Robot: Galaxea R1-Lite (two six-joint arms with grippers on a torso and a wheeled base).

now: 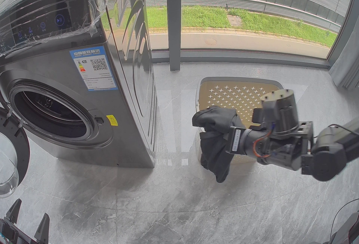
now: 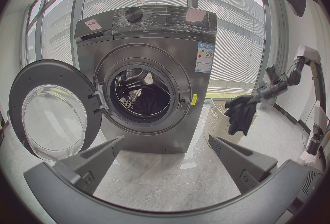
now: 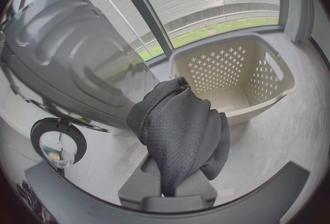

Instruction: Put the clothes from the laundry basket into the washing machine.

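Note:
My right gripper (image 3: 168,185) is shut on a dark grey garment (image 1: 216,132) (image 3: 182,128) (image 2: 241,113) that hangs in the air at the near left corner of the beige laundry basket (image 1: 239,96) (image 3: 240,77) (image 2: 216,118). The basket's inside looks bare. To the left stands the grey washing machine (image 1: 74,69) (image 2: 147,73), its round door (image 2: 51,108) swung open. Dark clothing (image 2: 147,99) lies inside the drum. My left gripper (image 2: 165,152) is open, well above the floor and facing the drum opening; its fingertips (image 1: 43,224) show at the lower left corner.
Grey tiled floor (image 1: 168,196) lies open between the machine and the basket. A large window with a dark post (image 1: 174,13) stands behind both. The open door (image 1: 11,158) juts out at the far left of the machine's front.

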